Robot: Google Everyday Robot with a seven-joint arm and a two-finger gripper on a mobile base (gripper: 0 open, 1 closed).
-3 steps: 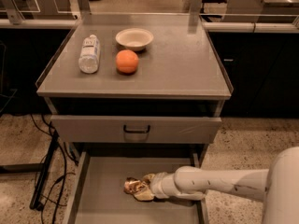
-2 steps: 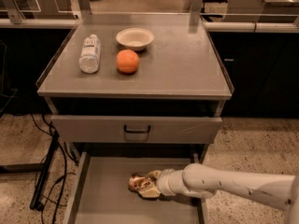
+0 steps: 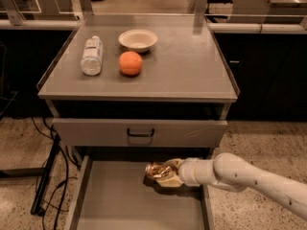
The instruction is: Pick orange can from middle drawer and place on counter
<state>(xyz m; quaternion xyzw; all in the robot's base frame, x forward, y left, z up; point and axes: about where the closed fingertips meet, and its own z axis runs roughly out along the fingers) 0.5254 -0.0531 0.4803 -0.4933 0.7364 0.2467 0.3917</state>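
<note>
The orange can (image 3: 156, 169) is a shiny, wrinkled gold-orange can held over the back right part of the middle drawer (image 3: 110, 200), which is pulled open and has a flat grey floor. My gripper (image 3: 163, 175) reaches in from the right on a white arm and is shut on the can, holding it just above the drawer floor. The counter (image 3: 192, 66) is the grey cabinet top above, behind the can and higher.
On the counter lie a clear plastic bottle (image 3: 92, 55), a round orange fruit (image 3: 130, 63) and a white bowl (image 3: 138, 40). A closed drawer front with a black handle (image 3: 140, 132) sits between the counter and the open drawer. Cables (image 3: 48, 176) hang at the left.
My gripper and the can have moved up and slightly right, off the drawer floor toward the drawer's back.
</note>
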